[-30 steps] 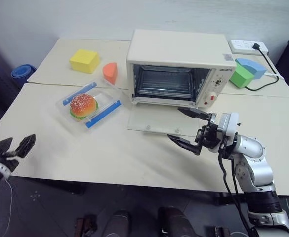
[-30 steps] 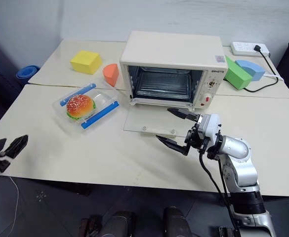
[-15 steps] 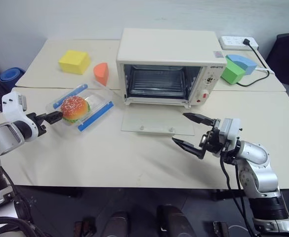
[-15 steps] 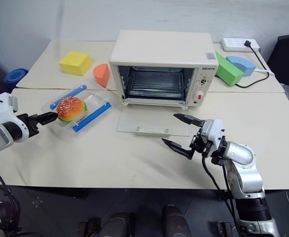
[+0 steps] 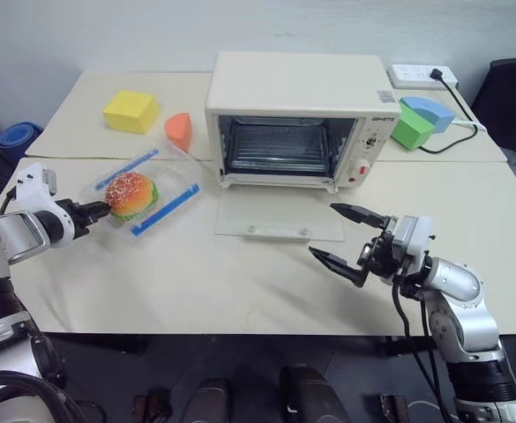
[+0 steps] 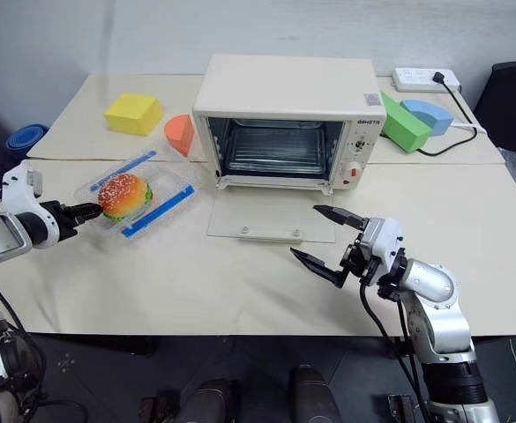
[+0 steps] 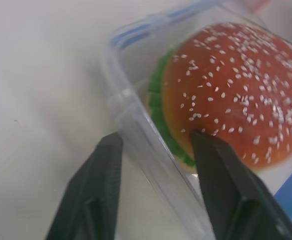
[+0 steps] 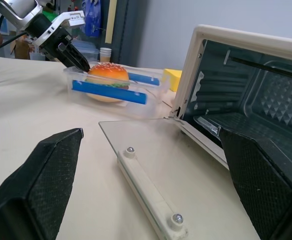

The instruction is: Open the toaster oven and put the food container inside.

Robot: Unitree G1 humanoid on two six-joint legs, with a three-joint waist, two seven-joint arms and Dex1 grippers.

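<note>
The cream-white toaster oven (image 5: 297,84) stands at the back middle of the table, its glass door (image 5: 280,216) dropped flat onto the tabletop and the rack inside bare. The food container (image 5: 171,187), a clear box with blue clips and a toy hamburger in it, lies left of the oven. My left gripper (image 5: 103,209) is at the container's near-left end. In the left wrist view, the left gripper (image 7: 153,137) straddles the clear wall, one finger outside and one against the bun, still apart. My right gripper (image 5: 321,229) hovers open beside the door's front right corner, holding nothing.
A yellow block (image 5: 130,110) and an orange wedge (image 5: 179,130) sit behind the container. Right of the oven are a green block (image 5: 409,132), a blue block (image 5: 430,110) and a power strip (image 5: 415,75) with a black cable.
My left arm moved in from the table's left side and reached the container's end, and its fingers have narrowed around the wall. The right gripper has moved a little to the right. The camera shifted.
</note>
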